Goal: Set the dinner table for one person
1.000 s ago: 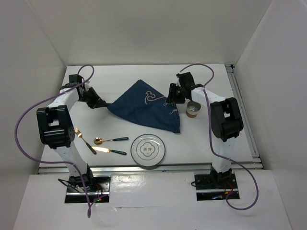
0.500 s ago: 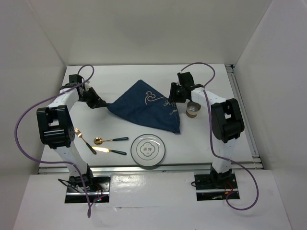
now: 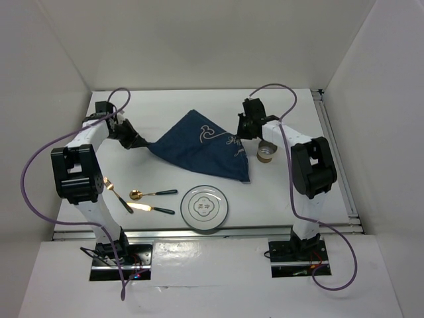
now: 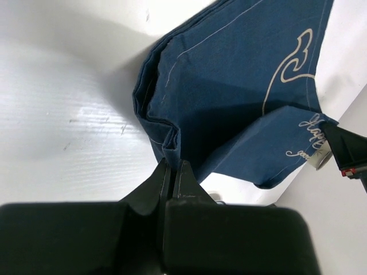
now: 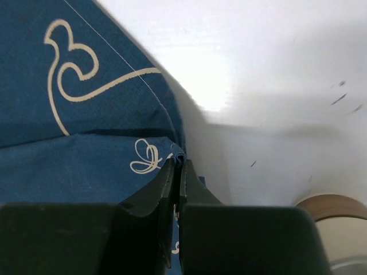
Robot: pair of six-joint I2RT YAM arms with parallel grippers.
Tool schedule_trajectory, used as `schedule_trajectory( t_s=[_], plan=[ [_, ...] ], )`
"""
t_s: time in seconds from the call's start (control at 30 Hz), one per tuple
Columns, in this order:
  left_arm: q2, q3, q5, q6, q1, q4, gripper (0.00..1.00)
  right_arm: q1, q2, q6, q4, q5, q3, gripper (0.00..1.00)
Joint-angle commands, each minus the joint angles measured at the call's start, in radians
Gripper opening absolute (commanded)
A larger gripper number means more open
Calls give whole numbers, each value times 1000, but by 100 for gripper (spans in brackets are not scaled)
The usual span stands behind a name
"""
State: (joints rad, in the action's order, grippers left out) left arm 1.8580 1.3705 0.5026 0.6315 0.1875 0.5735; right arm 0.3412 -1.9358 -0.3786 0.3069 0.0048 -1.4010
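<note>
A folded navy cloth mat (image 3: pixel 202 149) with white drawings lies crumpled at the back middle of the white dinner table (image 3: pixel 192 103). My left gripper (image 3: pixel 143 144) is shut on the mat's left corner; in the left wrist view the cloth (image 4: pixel 241 86) bunches between the closed tips of that gripper (image 4: pixel 172 164). My right gripper (image 3: pixel 243 135) is shut on the mat's right edge, where a fold of the cloth (image 5: pixel 86 143) is pinched at its tips (image 5: pixel 178 164). A white plate (image 3: pixel 206 207) sits near the front edge.
A brown cup (image 3: pixel 267 152) stands just right of the mat, close under the right arm, and its rim (image 5: pixel 335 207) shows in the right wrist view. A gold fork (image 3: pixel 116 193), spoon (image 3: pixel 149 194) and knife (image 3: pixel 152 209) with dark handles lie front left, beside the plate.
The right gripper's jaws have closed on the mat's right edge, and it has shifted slightly toward the back. The left gripper still holds the left corner.
</note>
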Motion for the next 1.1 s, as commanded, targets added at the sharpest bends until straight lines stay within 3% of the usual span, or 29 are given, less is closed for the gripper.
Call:
schedule_trajectory(
  t_s=[0.0,0.3,0.4,0.57,0.73,0.8,1.07],
  plan=[
    [27,102,-4,-16,4,29,0,10,109,36,-37,96,-107,0],
    [182,579,62,46,13,146,0,-61,17,102,64,48,-570,0],
    [158,636,73,56,13,155,0,-61,107,129,3,-49,-537,0],
    [31,454,39,22,23,114,0,-82,290,152,-121,-173,-249,3],
    [-59,108,42,22,23,-23,0,-82,316,141,-144,-238,-9,3],
    [-49,67,54,22,23,-32,0,-82,301,129,-153,-279,25,7],
    [-40,-13,21,-9,23,-41,0,-82,201,109,-112,-333,62,4]
  ],
)
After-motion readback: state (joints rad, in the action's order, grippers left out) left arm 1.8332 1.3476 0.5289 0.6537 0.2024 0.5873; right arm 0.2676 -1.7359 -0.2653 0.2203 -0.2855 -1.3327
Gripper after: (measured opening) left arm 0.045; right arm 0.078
